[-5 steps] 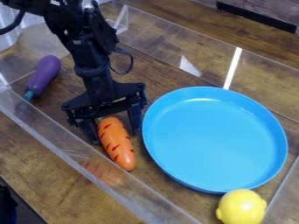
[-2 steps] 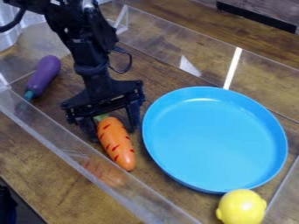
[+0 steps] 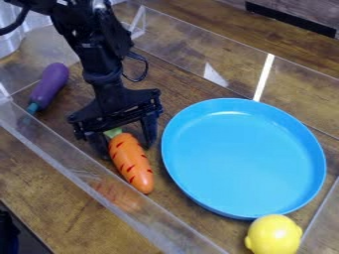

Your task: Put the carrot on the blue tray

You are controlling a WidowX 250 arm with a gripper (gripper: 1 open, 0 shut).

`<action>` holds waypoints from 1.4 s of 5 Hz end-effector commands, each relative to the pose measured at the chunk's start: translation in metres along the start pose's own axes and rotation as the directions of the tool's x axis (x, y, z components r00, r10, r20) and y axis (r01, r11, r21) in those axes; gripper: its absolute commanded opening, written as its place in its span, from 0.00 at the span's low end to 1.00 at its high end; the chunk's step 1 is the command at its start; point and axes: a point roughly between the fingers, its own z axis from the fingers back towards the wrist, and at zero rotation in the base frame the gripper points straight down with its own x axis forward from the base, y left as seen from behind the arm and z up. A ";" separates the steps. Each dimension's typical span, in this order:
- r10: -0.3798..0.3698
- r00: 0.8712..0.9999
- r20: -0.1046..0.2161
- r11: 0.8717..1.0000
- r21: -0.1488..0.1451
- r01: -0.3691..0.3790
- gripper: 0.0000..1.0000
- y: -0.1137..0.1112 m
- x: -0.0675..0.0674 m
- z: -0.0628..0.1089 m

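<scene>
hand (image 3: pixel 117 131) wide open | over carrot (image 3: pixel 130 162) leafy end | left of blue tray (image 3: pixel 252 159)

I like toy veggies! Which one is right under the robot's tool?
The carrot. Its green top sits between the open tool tips, while the eggplant and lemon lie far off.

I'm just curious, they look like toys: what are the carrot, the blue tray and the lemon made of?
The carrot looks like moulded plastic: even orange, painted dark stripes, slight sheen. The blue tray seems glossy hard plastic, uniformly bright with a smooth raised rim. The lemon is probably plastic too, though its shiny yellow skin could be rubber or foam.
</scene>
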 end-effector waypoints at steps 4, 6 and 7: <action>0.066 0.998 0.020 0.997 0.029 -0.067 0.00 0.012 0.012 0.002; 0.039 0.999 0.028 0.999 0.020 -0.040 0.00 0.007 0.010 0.021; 0.027 0.999 0.028 1.000 0.012 -0.027 0.00 0.004 0.008 0.032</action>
